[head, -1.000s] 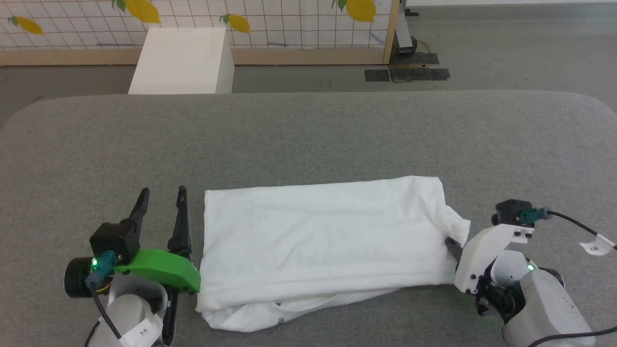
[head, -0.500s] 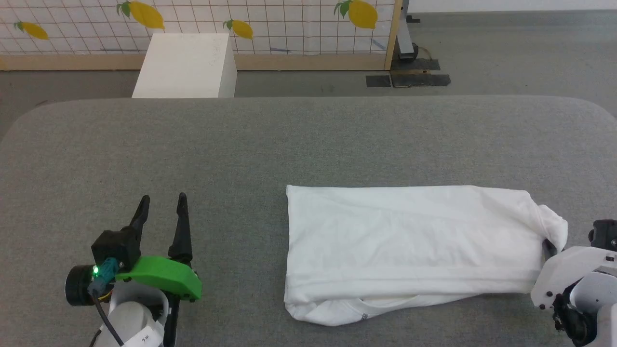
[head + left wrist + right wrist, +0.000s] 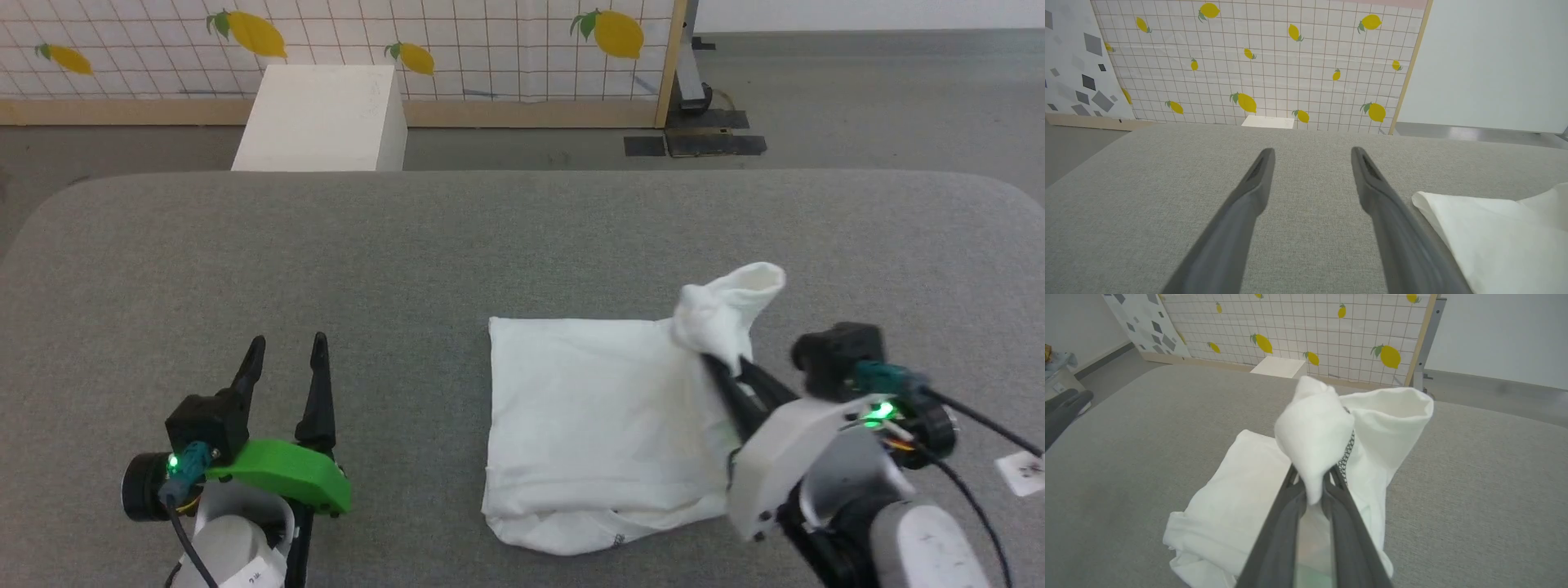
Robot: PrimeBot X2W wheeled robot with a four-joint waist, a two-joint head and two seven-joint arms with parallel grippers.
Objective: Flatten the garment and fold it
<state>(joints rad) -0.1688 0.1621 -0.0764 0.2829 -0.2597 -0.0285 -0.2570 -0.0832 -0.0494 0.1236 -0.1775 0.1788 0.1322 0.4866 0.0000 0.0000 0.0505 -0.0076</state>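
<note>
Grey fabric-covered table [image 3: 522, 237] spans your head view, with a lemon-print grid panel [image 3: 490, 41] standing on the floor behind it. On the table's right half, toward the front edge, you see the garment [image 3: 596, 425]: a folded white block lying flat, its right end lifted and bunched into a peak. White box [image 3: 322, 118] sits on the floor past the far edge. Your right gripper [image 3: 725, 366] has its 2 fingers pinched nearly together on that raised bunch. Your left gripper [image 3: 290, 340] sits front left, fingers spread wide, holding nothing, apart from the cloth. Grey zigzag stitching [image 3: 1347, 453] shows beside the pinched fold.
</note>
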